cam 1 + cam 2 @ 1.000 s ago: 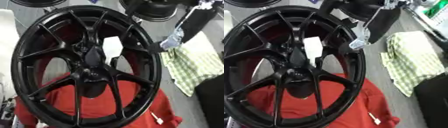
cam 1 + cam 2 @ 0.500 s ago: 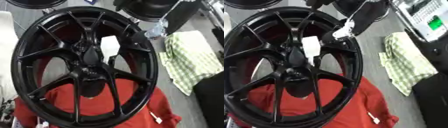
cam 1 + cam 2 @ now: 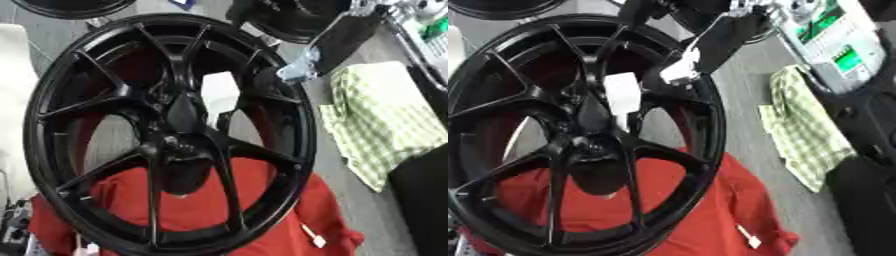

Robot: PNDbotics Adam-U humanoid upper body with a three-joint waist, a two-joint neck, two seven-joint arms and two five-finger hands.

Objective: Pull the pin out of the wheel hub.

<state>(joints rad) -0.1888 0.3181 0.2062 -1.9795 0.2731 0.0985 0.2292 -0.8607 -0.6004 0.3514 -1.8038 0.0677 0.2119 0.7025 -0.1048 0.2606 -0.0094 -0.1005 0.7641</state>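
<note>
**Right arm nearing hub, pin not yet grasped**

Wheel (image 3: pixel 166 135) fills centre, hub (image 3: pixel 179 145) mid-frame; pin not discernible. Right robot hand (image 3: pixel 297 70) at 1 o'clock over rim, fingers: cannot tell. Left unseen. Reach between spokes, pull straight along axis. Open room at 3 o'clock near checked cloth (image 3: pixel 385 125); red cloth (image 3: pixel 219 210) beneath.

Grey floor (image 3: pixel 385 215) — red cloth (image 3: pixel 201 210) spread low, green checked cloth (image 3: pixel 389 125) right, more black wheels (image 3: pixel 70 6) far edge.
</note>
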